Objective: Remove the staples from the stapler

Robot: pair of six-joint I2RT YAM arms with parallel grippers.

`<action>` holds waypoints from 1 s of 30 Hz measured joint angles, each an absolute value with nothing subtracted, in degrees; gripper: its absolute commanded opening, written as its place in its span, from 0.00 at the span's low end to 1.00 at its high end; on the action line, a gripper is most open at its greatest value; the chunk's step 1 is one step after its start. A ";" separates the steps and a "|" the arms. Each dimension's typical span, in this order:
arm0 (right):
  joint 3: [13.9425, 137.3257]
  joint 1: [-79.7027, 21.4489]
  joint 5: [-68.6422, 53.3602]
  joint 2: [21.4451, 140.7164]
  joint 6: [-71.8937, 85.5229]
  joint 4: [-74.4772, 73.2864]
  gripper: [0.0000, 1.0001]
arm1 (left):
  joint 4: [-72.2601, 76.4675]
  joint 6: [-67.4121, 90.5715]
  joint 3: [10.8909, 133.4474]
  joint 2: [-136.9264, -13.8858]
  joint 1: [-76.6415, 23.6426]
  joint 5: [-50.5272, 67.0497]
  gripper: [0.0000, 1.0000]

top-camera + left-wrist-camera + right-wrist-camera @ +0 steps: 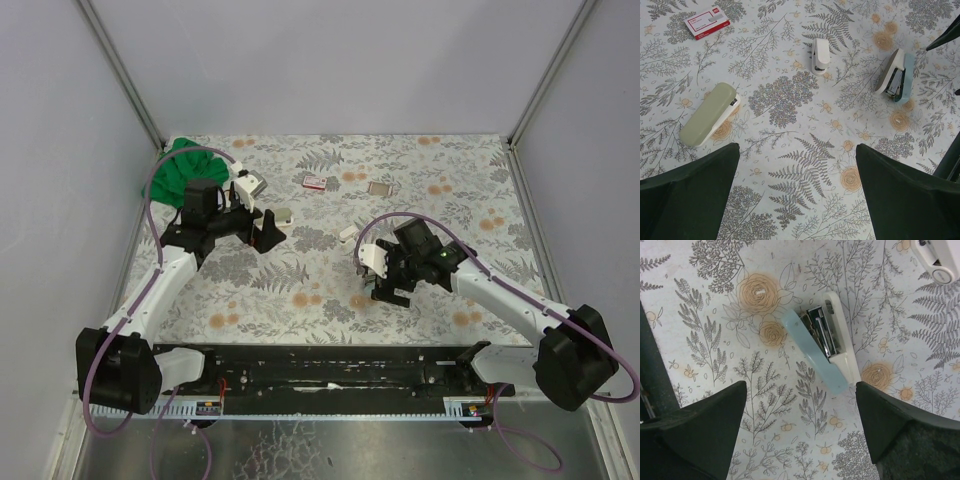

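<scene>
Right gripper [800, 387] hangs wide open over the blue stapler [815, 352], gripping nothing; left gripper [796, 150] equally wide above the floral tablecloth [785, 95], empty-handed.

Floral table [790, 210] is carrying three staplers: one sage-green plastic stapler [709, 121], one small white stapler [821, 54], one pale-blue-and-white stapler [895, 75]. Also lying there: one red-and-white cardboard box [706, 22], one crumpled green cloth [190, 165], one small beige flat item [378, 188], unidentifiable.
</scene>
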State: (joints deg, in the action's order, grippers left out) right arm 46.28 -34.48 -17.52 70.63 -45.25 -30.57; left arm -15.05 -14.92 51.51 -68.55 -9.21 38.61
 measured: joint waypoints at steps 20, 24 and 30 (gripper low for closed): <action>43.94 -34.46 -14.24 74.13 -44.36 -21.89 0.91 | -15.03 -14.81 51.13 -69.47 -7.81 38.02 1.00; 45.19 -34.44 -14.55 76.95 -45.63 -21.91 0.90 | -15.03 -14.81 51.13 -69.58 -7.81 38.04 1.00; 45.98 -34.44 -18.96 80.38 -52.58 -23.16 0.85 | -15.03 -14.81 51.11 -69.58 -7.81 38.11 1.00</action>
State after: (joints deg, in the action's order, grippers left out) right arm 45.98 -34.44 -18.96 80.38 -52.58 -23.16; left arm -15.03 -14.81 51.11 -69.58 -7.81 38.11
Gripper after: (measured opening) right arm 0.877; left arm 0.998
